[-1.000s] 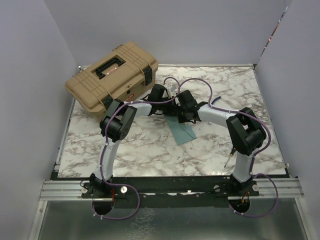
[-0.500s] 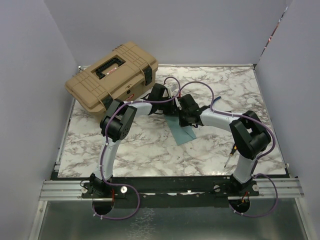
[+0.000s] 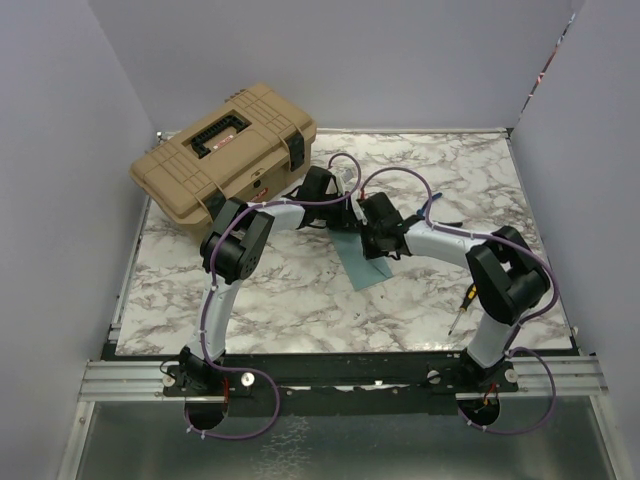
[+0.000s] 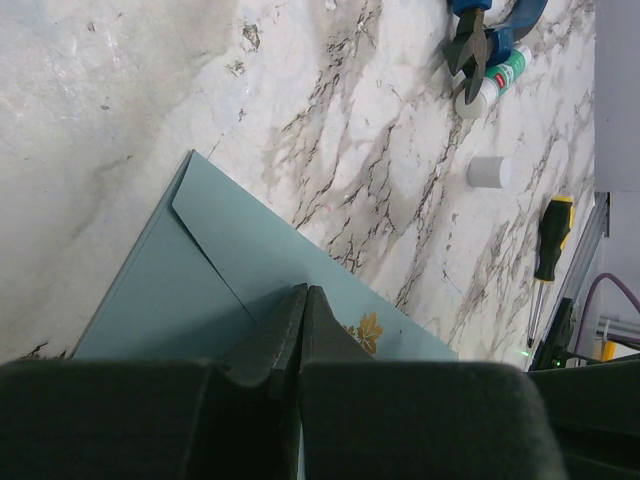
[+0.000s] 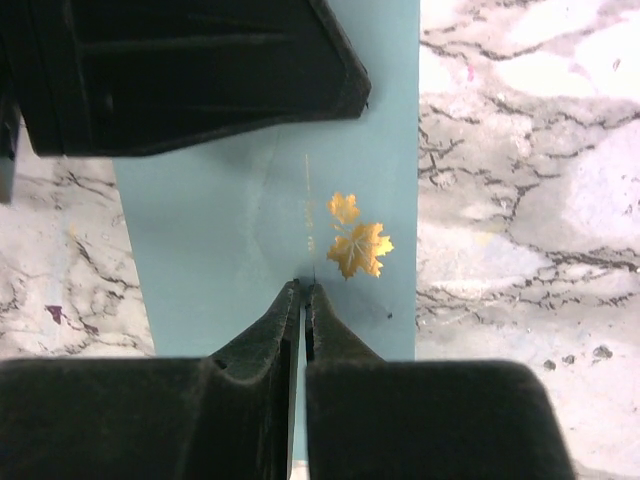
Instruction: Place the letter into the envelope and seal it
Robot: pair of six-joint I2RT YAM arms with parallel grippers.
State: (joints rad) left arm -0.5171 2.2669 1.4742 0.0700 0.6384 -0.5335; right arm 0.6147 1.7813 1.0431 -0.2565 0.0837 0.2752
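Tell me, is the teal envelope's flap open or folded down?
Folded down: the flap lies flat on the envelope, its slanted edge showing in the left wrist view. Whether it is stuck, cannot tell.

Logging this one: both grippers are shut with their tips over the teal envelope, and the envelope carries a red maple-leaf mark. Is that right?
Not quite. The leaf is gold, not red, as the right wrist view shows. The rest stands: the left gripper and the right gripper are shut, with their tips over the teal envelope.
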